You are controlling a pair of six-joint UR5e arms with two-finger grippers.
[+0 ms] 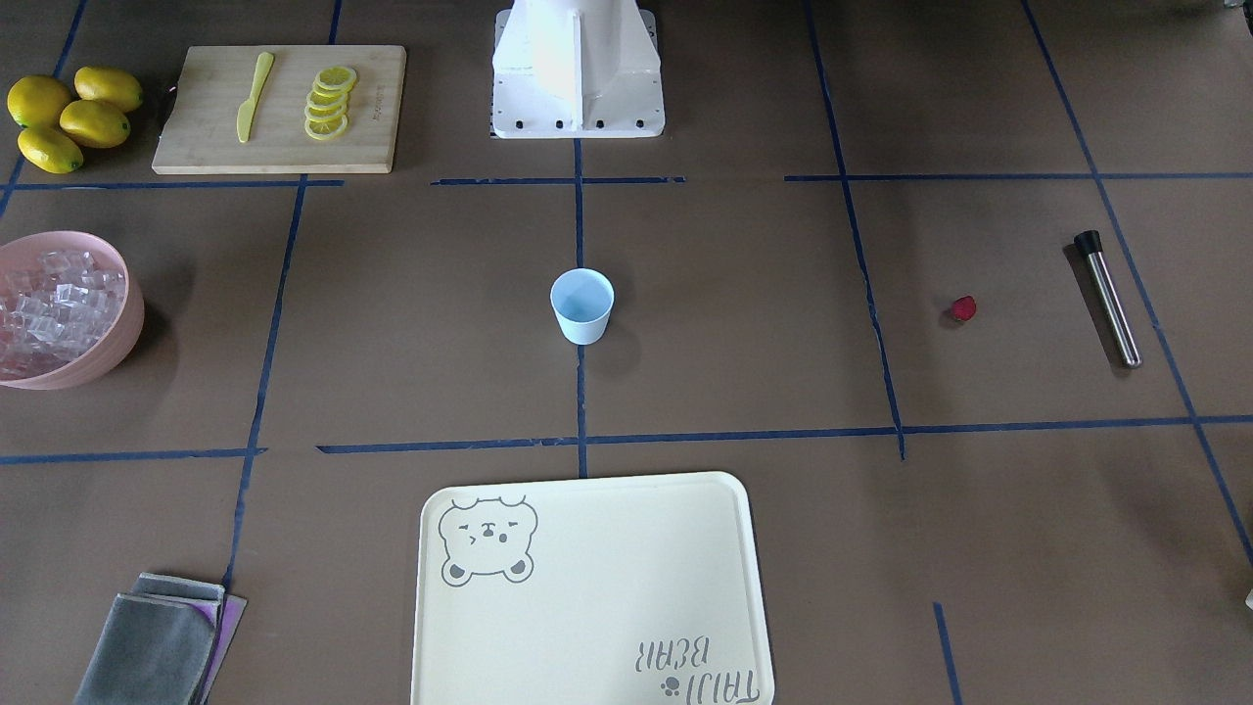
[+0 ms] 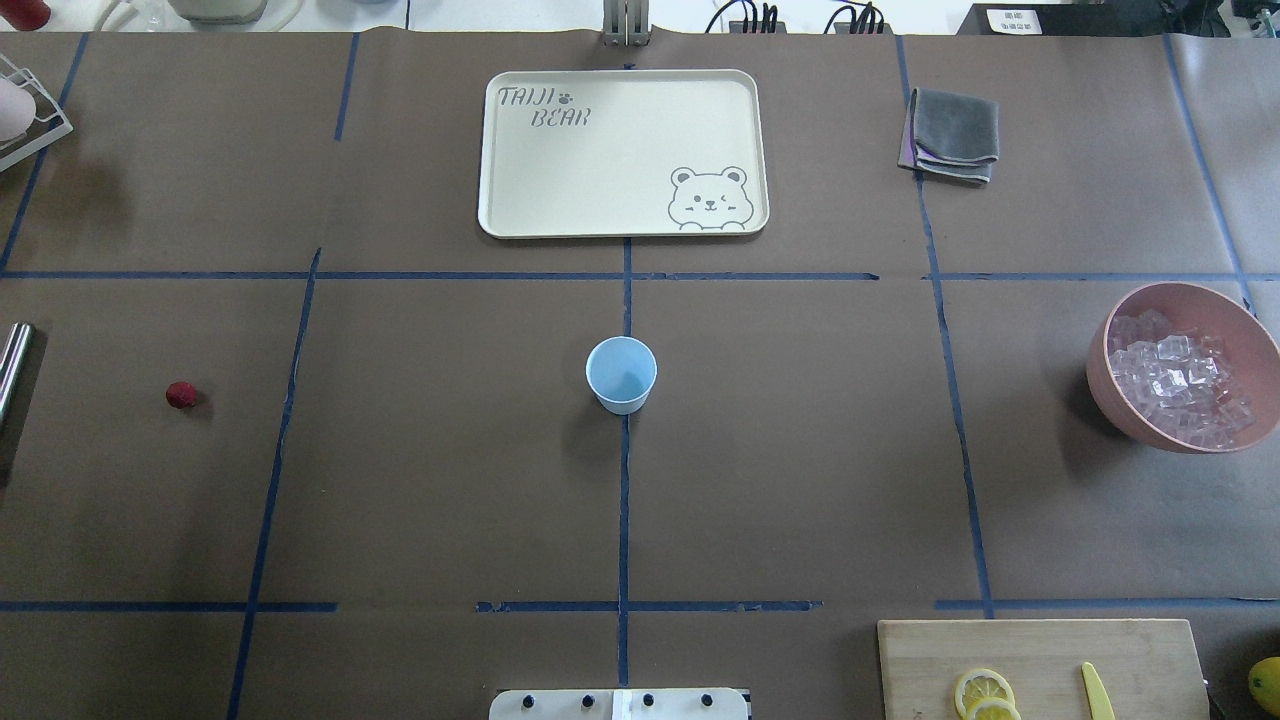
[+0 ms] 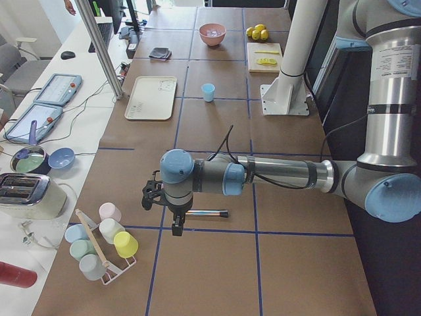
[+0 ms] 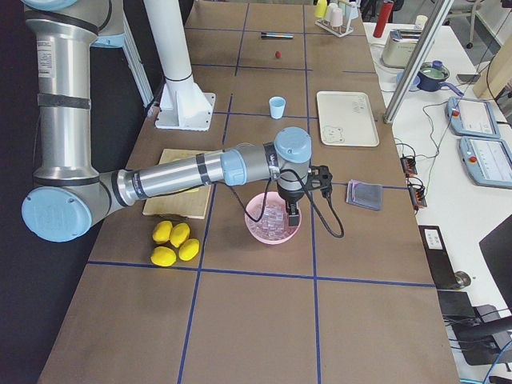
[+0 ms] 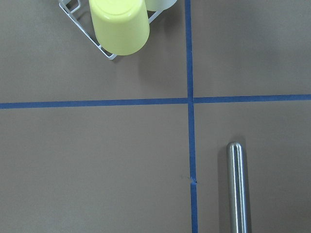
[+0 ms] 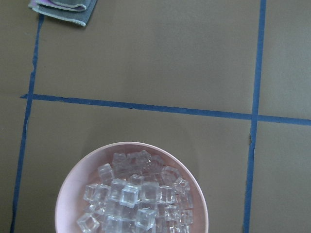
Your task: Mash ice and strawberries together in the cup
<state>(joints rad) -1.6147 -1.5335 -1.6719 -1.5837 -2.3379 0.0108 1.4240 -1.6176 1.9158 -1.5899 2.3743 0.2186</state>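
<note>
The pale blue cup [image 1: 582, 305] [image 2: 621, 374] stands upright at the table's middle and looks empty. The ice [image 2: 1175, 385] [image 6: 136, 199] fills a pink bowl [image 2: 1100, 385] on the robot's right. One dark-red strawberry [image 1: 963, 309] [image 2: 181, 395] lies on the table at the robot's left. My left gripper [image 3: 174, 227] shows only in the exterior left view, hanging over the table by a metal rod [image 5: 237, 187] [image 1: 1108, 299]. My right gripper [image 4: 293, 214] shows only in the exterior right view, hanging above the bowl. I cannot tell whether either is open or shut.
A cream tray [image 2: 520, 200] lies beyond the cup. A folded grey cloth [image 2: 955, 130] sits far right. A cutting board [image 1: 284, 117] holds lemon slices and a yellow knife, with whole lemons [image 1: 69, 117] beside it. A rack of cups [image 3: 105, 247] stands at the left end.
</note>
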